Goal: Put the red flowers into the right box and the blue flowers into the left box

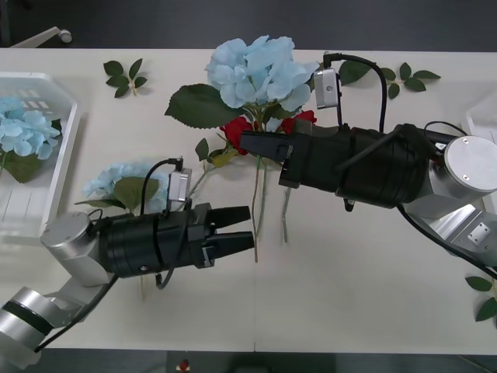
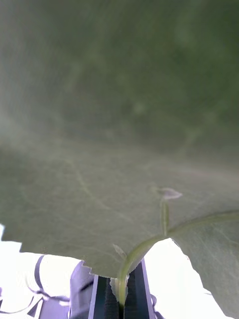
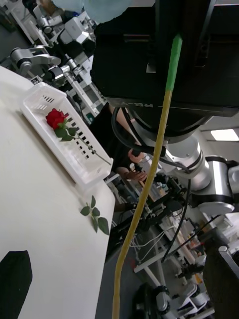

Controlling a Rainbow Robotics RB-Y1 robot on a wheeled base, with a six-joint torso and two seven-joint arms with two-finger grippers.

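Note:
My right gripper [image 1: 247,142] is shut on a thin green stem [image 2: 130,261] under a broad leaf [image 2: 119,149]. It belongs to a big blue flower [image 1: 260,70] over the far middle of the table. Red flowers [image 1: 235,130] sit right beside those fingers. The long stem [image 3: 149,189] hangs down to my left gripper [image 1: 237,228], which is open with the stem's end just beyond its fingertips [image 3: 15,276]. Another blue flower [image 1: 116,180] lies beside the left arm. The left box [image 1: 68,148] holds blue flowers [image 1: 27,128]. The right box [image 3: 87,167] holds one red flower [image 3: 55,118].
Flowerless leaf sprigs lie at the far left [image 1: 124,76], far right [image 1: 405,78] and near right edge [image 1: 485,299] of the white table [image 1: 349,272]. A pale edge of the right box [image 1: 480,116] shows behind the right arm.

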